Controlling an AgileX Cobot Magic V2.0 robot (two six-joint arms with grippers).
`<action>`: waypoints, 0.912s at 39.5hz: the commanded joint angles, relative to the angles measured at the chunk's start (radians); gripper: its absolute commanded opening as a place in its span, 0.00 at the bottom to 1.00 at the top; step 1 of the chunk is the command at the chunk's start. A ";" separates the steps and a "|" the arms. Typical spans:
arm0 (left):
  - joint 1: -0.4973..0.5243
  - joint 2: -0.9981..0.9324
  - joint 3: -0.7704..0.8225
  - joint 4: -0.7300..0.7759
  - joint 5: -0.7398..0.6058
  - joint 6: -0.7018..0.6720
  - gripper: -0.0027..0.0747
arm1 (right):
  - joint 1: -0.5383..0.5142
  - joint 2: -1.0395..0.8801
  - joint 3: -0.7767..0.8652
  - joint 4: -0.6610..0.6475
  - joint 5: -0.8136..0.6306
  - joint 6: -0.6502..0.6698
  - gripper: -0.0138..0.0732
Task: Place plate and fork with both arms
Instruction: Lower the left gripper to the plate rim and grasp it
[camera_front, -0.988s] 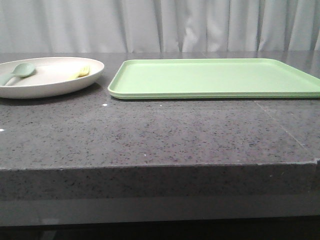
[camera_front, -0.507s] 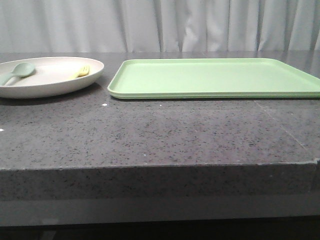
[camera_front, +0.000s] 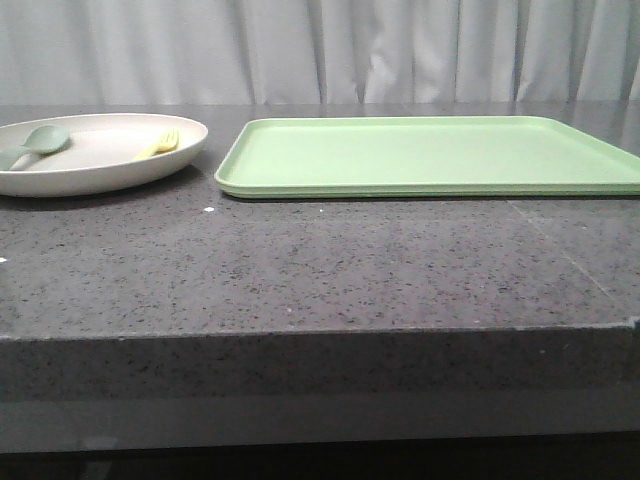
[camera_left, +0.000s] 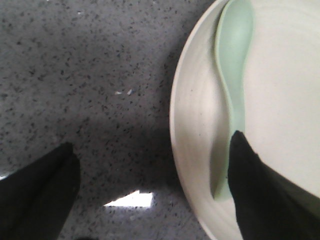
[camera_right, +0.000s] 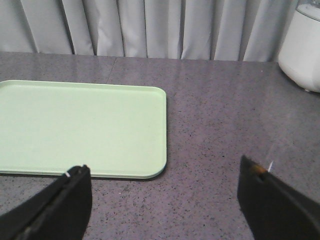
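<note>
The off-white plate (camera_front: 100, 165) sits at the table's far left. The pale yellow fork (camera_front: 160, 143) lies inside it near its right rim, and a grey-green spoon (camera_front: 35, 142) lies on its left side. Neither gripper shows in the front view. In the left wrist view my left gripper (camera_left: 152, 140) is open and straddles the plate's rim (camera_left: 192, 125). One finger (camera_left: 257, 190) is over the spoon's handle (camera_left: 232, 75) and the other (camera_left: 45, 185) is over the bare table. The fork is hidden there. My right gripper (camera_right: 162, 165) is open and empty above the table, by the tray's corner.
A flat light green tray (camera_front: 430, 155) lies to the right of the plate; it also shows in the right wrist view (camera_right: 80, 125). A white appliance (camera_right: 302, 47) stands at the table's edge by the curtain. The table's front edge runs across the front view.
The fork and spoon have stayed in place inside the plate. The plate and the tray have stayed in place.
</note>
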 joint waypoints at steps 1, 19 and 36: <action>0.003 -0.005 -0.052 -0.071 -0.027 0.017 0.79 | -0.005 0.014 -0.036 -0.012 -0.075 -0.004 0.87; 0.003 0.075 -0.063 -0.127 -0.067 0.035 0.44 | -0.005 0.014 -0.036 -0.012 -0.075 -0.004 0.87; 0.003 0.075 -0.063 -0.174 -0.091 0.065 0.13 | -0.005 0.014 -0.036 -0.012 -0.075 -0.004 0.87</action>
